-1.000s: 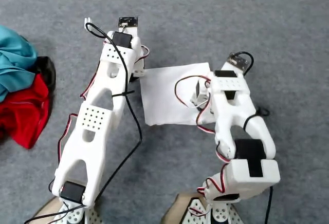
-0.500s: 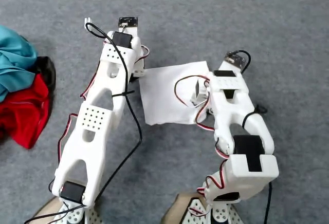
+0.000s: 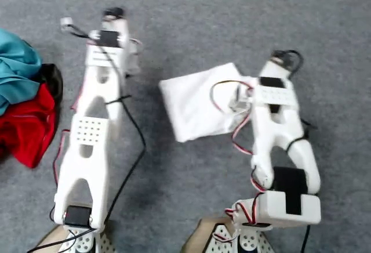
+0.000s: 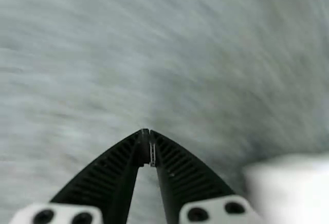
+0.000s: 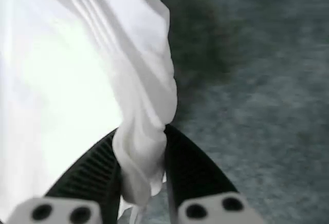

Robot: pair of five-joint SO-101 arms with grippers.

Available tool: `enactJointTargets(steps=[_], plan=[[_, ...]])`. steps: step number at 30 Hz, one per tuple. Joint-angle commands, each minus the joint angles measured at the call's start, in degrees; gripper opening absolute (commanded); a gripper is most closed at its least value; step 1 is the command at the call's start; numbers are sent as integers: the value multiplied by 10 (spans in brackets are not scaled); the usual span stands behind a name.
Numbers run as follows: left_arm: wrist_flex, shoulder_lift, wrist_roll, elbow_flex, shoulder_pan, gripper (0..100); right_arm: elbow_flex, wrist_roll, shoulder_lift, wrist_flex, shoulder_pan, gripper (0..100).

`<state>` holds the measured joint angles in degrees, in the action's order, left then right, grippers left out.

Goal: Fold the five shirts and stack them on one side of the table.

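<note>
You have open grey tabletop (image 3: 324, 44) beyond and to the right of the white shirt (image 3: 194, 108). It lies mid-table between the arms, well apart from the heap of teal, black and red shirts (image 3: 23, 102) at the left edge. Your right claw (image 5: 141, 131) pinches a bunched edge of the white shirt, while your left claw (image 4: 147, 143) is pressed together over bare tabletop, near that shirt but apart from it.

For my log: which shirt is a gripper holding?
The white shirt, pinched by the right gripper; the teal shirt, red shirt and black shirt lie bunched apart, ungripped.
</note>
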<state>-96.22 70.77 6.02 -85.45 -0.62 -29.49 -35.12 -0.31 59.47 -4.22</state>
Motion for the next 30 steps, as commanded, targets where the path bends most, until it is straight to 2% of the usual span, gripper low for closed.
enactJointTargets(steps=[1,9,17,22,30], plan=[[9,-9,-7,-33,20,19,20,33,-37,29,-75,4],[9,-9,-11,-29,19,19,20,137,-38,81,-284,4],[9,-8,-11,-28,18,19,22,296,-38,94,-568,4],[10,8,-11,-33,17,19,87,380,-35,96,-729,4],[17,17,-11,-33,17,19,114,477,-34,86,-873,4]])
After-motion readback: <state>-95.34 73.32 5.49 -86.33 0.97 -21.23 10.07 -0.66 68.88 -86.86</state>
